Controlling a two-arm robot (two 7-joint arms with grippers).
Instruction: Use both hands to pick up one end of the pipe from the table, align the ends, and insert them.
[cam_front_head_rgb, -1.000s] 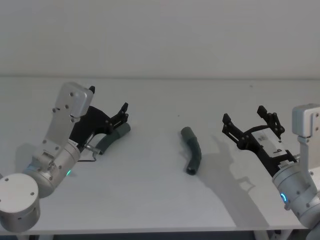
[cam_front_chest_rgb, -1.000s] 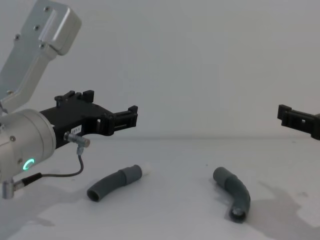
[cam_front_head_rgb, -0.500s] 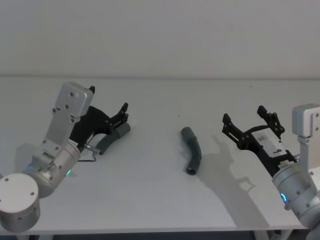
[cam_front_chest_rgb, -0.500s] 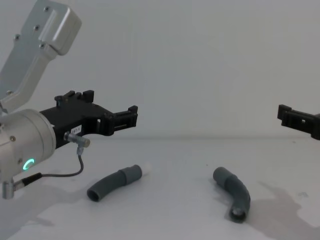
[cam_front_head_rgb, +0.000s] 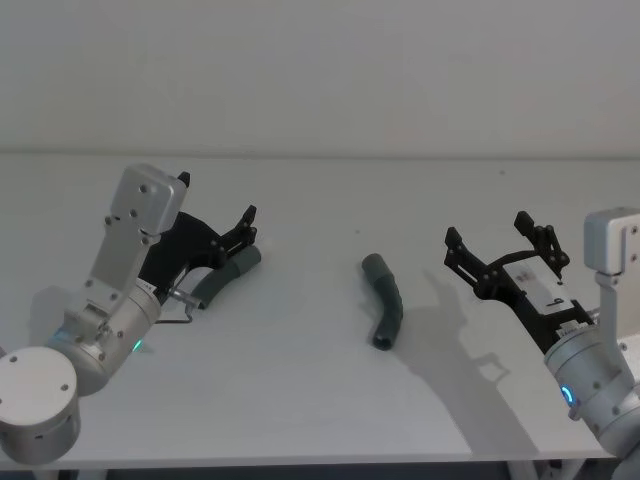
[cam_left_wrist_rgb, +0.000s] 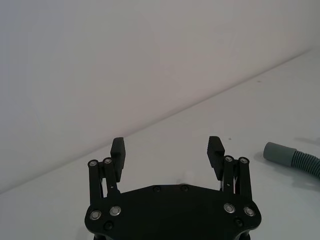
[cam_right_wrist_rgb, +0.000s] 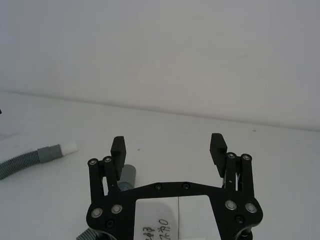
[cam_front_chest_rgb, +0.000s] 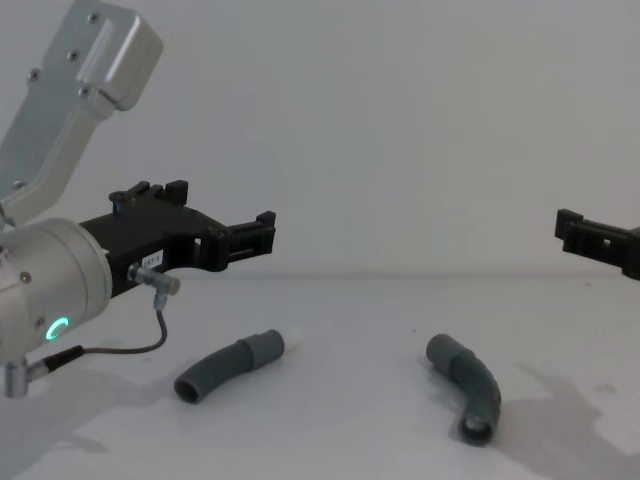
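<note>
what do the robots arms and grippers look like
Both arms are silver-grey with cylindrical wrists, each showing a small teal light. The left gripper and right gripper are black, with jointed fingers and silver pivot pins. A thin dark cable loops by the left wrist; a white handwritten label sits on the right gripper.

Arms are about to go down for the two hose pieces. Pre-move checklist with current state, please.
1. Fingers open: ok. The left black plastic gripper and the right black plastic gripper are both spread wide.
2. Grippers empty: ok. Neither touches a piece.
3. Pieces free on the white flat table: ok. The dark grey ribbed hose piece with the white tip and the curved dark grey ribbed hose piece without a tip lie apart.
4. Left gripper over its piece: ok, roughly above it and raised.
5. Right gripper over its piece: not ok, it is off to the piece's right.
6. Cuffs aligned: not ok.
</note>
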